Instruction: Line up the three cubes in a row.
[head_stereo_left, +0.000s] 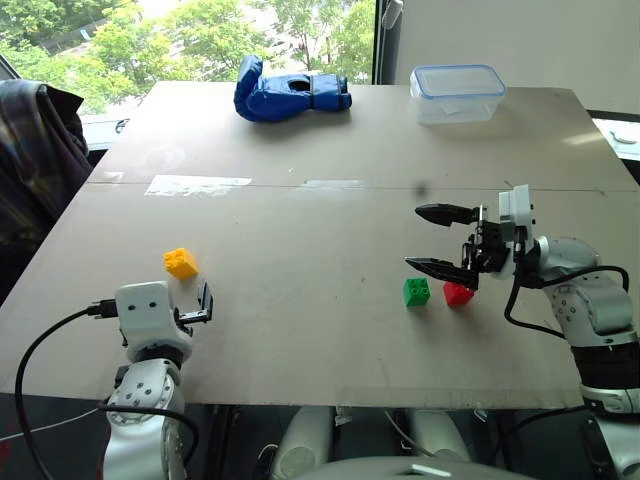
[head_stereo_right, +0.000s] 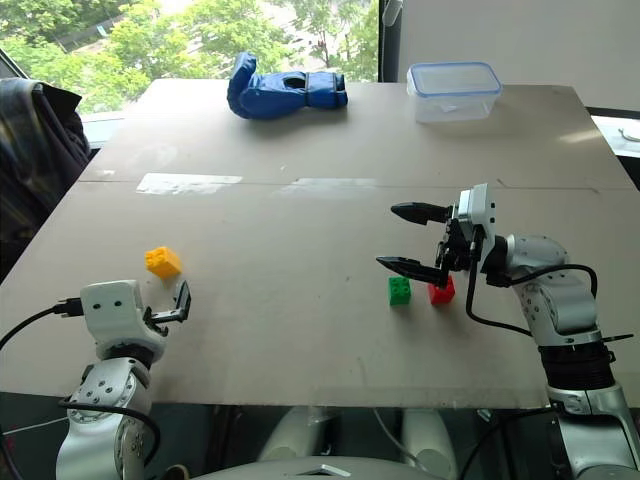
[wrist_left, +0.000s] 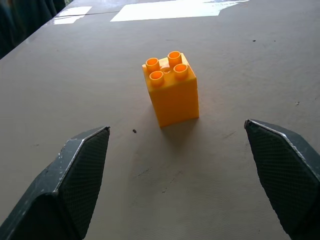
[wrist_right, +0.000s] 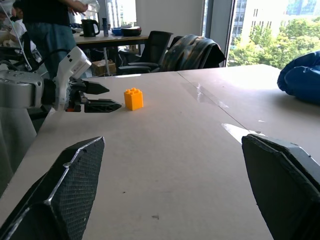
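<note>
On the brown table (head_stereo_left: 300, 330) sit three studded cubes: one yellow cube (head_stereo_left: 180, 262) near the left gripper (head_stereo_left: 204, 303), one green cube (head_stereo_left: 417, 291) close to one red cube (head_stereo_left: 458, 293). Both the left and the right gripper (head_stereo_left: 432, 240) stand spread wide, empty, the right just above the green-red pair.

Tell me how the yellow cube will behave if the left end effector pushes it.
The yellow cube looks like rigid plastic, so probably stiff and light. It stands taller than wide, so a high push may tip it. On the smooth table it would likely slide, not roll.

Office: desk (wrist_right: 107, 40) with kettle (wrist_right: 90, 27), office chairs (wrist_right: 155, 47), large windows (wrist_right: 260, 30).
</note>
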